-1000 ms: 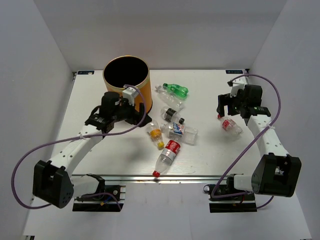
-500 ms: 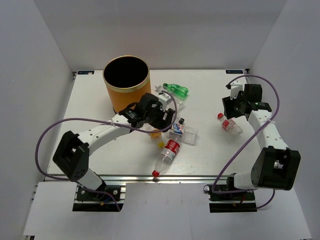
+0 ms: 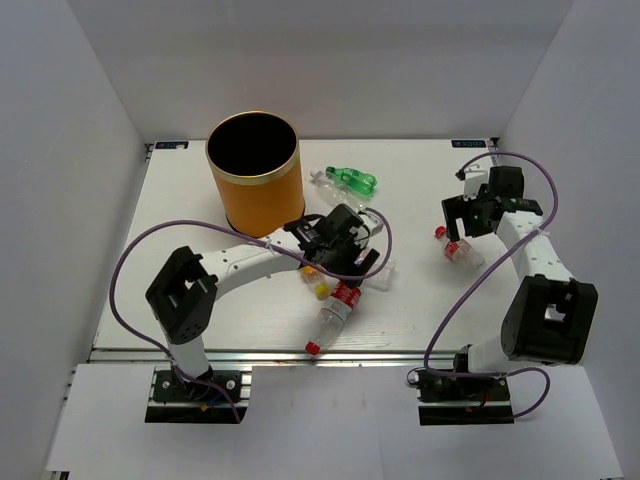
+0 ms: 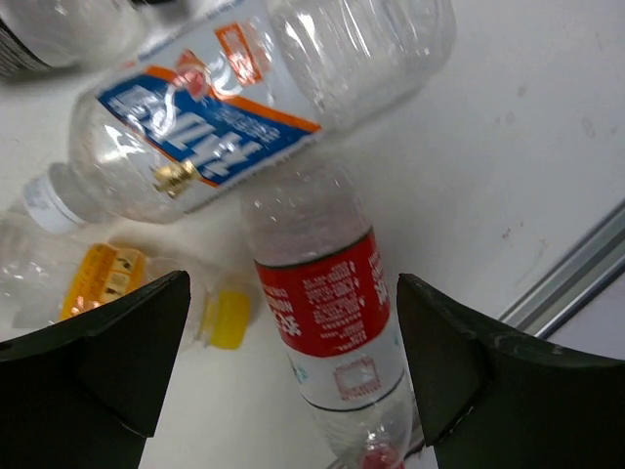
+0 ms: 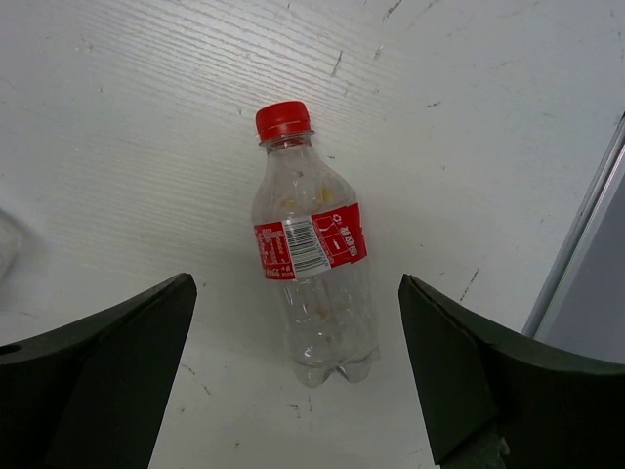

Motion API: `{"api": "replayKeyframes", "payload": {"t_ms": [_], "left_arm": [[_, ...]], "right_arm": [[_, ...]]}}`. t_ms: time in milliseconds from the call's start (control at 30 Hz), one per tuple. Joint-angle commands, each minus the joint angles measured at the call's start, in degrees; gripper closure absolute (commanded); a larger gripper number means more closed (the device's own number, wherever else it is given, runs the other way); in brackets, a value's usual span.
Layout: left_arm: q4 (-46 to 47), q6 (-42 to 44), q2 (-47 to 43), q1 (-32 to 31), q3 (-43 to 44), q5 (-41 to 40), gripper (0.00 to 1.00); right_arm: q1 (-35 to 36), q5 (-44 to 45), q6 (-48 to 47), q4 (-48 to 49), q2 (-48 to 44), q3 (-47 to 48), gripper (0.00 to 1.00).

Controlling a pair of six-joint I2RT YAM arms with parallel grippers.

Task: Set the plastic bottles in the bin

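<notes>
White walls enclose a scuffed white table [image 3: 180, 235]. Right of the bin [image 3: 253, 185], the outstretched left gripper [image 4: 293, 293] spreads wide over the clustered plastic bottles [image 4: 215, 127]. Farther right, the right gripper [image 5: 298, 288] gapes above a lone red-capped bottle [image 5: 311, 259].

The red-labelled bottle [image 5: 312, 283] and the blue-labelled bottle [image 4: 234, 107] are thin clear plastic, glossy and dented, with slick printed film labels. The table [image 5: 146, 117] is matt white, finely scratched. Its edge rail [image 4: 576, 274] looks like brushed metal. The bin [image 3: 250, 200] has a shiny golden rim; its wall may be metal.
</notes>
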Motion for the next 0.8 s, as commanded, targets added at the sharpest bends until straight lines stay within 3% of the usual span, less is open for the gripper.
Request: {"api": "replayKeyframes", "payload": {"t_ms": [0, 367, 433, 467, 600, 633, 733, 767], "left_arm": [[-5.9, -1.3, -0.4, -1.7, 1.8, -0.4, 0.04], [-5.9, -4.6, 8.1, -4.9, 1.7, 0.7, 0.04], [-5.9, -4.6, 9.8, -5.4, 2.3, 0.7, 0.09], [-5.9, -4.6, 9.8, -5.4, 2.3, 0.7, 0.13], [-5.9, -4.6, 9.0, -5.4, 2.9, 0.2, 0.45], [-5.9, -4.6, 8.4, -5.4, 3.6, 0.2, 0.58], [-7.8, -4.6, 5.2, -5.4, 8.5, -0.9, 0.75], [-8.4, -4.1, 4.2, -5.4, 10.2, -0.9, 0.75]], "right_arm": [[-0.6, 0.8, 1.0, -0.5, 1.3, 2.8, 0.1], [-0.7, 0.6, 1.6, -0.7, 4.2, 6.1, 0.1], [-0.6, 0.3, 1.4, -0.7, 4.6, 6.6, 0.1], [-0.6, 0.4, 1.3, -0.7, 4.7, 6.8, 0.1], [-0.6, -0.8, 0.6, -1.7, 5.4, 7.3, 0.1], [-0.6, -1.3, -0.6, -2.0, 6.2, 7.4, 0.1], [-0.3, -1.0, -2.7, -3.6, 7.4, 6.6, 0.1], [-0.4, -0.6, -4.2, -3.9, 7.5, 6.2, 0.1]]}}
